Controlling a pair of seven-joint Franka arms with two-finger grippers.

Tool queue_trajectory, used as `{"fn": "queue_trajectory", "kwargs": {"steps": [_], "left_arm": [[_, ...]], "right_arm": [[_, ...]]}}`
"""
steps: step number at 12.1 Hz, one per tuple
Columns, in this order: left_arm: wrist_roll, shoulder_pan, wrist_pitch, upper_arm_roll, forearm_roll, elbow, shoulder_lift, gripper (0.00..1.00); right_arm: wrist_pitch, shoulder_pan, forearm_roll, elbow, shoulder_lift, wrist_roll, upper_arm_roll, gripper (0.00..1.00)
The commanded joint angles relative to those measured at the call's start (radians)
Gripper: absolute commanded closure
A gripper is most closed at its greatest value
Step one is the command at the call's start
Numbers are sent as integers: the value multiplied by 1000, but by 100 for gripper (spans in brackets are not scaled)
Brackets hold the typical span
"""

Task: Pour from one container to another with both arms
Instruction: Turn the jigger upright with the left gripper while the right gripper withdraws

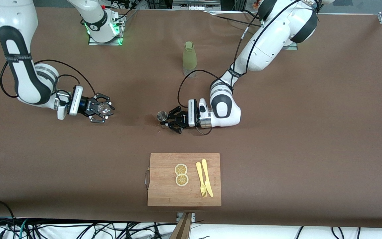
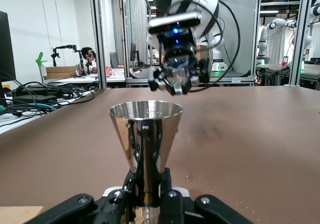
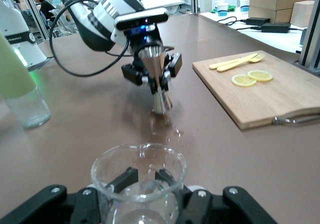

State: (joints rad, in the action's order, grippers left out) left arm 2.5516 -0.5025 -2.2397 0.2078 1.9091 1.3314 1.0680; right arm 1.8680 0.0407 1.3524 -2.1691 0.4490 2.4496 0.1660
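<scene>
Front view: left gripper (image 1: 170, 122) sat mid-frame, low over the brown table (image 1: 310, 132), fingers clamped on a steel jigger (image 1: 162, 116) that stood upright. The left arm (image 1: 264, 49) came down from the upper right of the frame. Right gripper (image 1: 102, 111) was at mid-left, holding a small clear glass beaker (image 1: 103, 108) with its mouth turned toward the camera; the right arm (image 1: 22, 73) ran down the left edge. A dark wet patch (image 1: 144, 119) marked the table between the two grippers, close to the jigger. A pale green bottle (image 1: 189, 58) stood upright at upper centre. Bottom centre: a wooden cutting board (image 1: 164, 192) carrying two lemon slices (image 1: 181, 174), plus a yellow fork (image 1: 201, 179) and a yellow knife (image 1: 207, 177) side by side.

Left wrist view: jigger (image 2: 145, 144) filled the centre, wide cone up, stem pinched between the black fingers (image 2: 65, 210) at the bottom edge. Right gripper (image 2: 179, 78) with the beaker (image 2: 176, 77) showed at upper centre, above the table.

Right wrist view: beaker (image 3: 139, 184) was at bottom centre, gripped between the fingers (image 3: 40, 204), looking empty. Left gripper (image 3: 150, 76) held the jigger (image 3: 156, 79) at upper centre; droplets and the wet patch (image 3: 165, 129) lay just below it. Bottle (image 3: 20, 84) was at the left edge, cutting board (image 3: 270, 99) with lemon slices (image 3: 252, 77) and fork (image 3: 237, 60) at right.
</scene>
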Motion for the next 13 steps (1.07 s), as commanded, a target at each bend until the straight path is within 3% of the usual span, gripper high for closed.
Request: {"fn": "queue_trajectory", "kwargs": {"steps": [1, 4, 6, 13], "left_arm": [[-24, 19, 3, 1, -42, 43, -40, 100], [-57, 41, 8, 1, -94, 75, -69, 100], [-63, 53, 11, 1, -128, 88, -75, 100], [-56, 157, 107, 2, -232, 181, -134, 100]], "right_arm": [[-76, -2, 40, 40, 92, 107, 39, 74], [-145, -19, 47, 104, 173, 170, 61, 74], [-238, -44, 44, 211, 279, 183, 69, 74], [-328, -79, 44, 422, 476, 247, 67, 73]]}}
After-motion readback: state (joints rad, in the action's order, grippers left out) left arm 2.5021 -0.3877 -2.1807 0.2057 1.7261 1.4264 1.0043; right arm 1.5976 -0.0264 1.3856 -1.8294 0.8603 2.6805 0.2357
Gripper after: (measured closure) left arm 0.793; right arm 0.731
